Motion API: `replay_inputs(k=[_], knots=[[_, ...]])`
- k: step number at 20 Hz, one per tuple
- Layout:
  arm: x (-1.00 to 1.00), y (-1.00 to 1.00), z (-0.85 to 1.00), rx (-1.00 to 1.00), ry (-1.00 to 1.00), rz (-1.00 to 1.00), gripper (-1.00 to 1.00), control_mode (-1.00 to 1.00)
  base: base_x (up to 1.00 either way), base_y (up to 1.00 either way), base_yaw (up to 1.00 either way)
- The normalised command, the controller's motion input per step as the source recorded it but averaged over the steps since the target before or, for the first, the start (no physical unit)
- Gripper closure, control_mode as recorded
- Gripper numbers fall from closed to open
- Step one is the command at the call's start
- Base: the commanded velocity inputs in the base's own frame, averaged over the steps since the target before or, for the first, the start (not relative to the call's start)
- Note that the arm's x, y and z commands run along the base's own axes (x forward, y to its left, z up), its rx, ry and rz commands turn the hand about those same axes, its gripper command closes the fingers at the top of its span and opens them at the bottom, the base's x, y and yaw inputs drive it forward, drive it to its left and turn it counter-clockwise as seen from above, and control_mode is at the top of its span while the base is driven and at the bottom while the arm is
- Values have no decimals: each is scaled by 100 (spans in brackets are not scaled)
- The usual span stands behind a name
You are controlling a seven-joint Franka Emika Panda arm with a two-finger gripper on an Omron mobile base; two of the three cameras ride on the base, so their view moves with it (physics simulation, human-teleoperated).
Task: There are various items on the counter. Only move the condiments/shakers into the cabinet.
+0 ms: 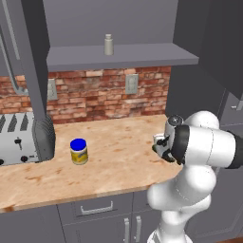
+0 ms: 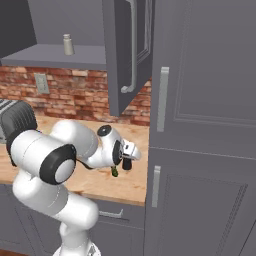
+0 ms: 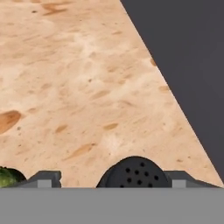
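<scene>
Looking down the hand view, you see the black shaker [image 3: 135, 172] at bottom centre between the tool's [image 3: 109, 177] wide-spread tips, upright on the tabletop [image 3: 78, 87]; whether they grip yet, you cannot tell.

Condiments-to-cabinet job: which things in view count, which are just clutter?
Job:
- grey shaker, already on the cabinet shelf
- blue-lidded jar, on the counter
- black shaker top, between the hand's fingertips

Clutter:
- toaster
- green vegetable
- wall outlets
</scene>
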Motion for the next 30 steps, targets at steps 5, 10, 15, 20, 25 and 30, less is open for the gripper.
replay_inputs(k=[5, 10, 15, 20, 25, 30], knots=[[-9, 0, 6, 0, -2, 0, 100, -100, 0, 0, 0], [-43, 5, 89, 1, -13, 0, 100, -100, 0, 0, 0], [-42, 35, 100, 0, -2, 0, 100, -100, 0, 0, 0], [-23, 50, 100, -2, 0, 0, 100, -100, 0, 0, 0], [-10, 63, 100, -7, 0, 0, 100, -100, 0, 0, 0], [-9, 39, 100, -10, 0, 0, 100, -100, 0, 0, 0]])
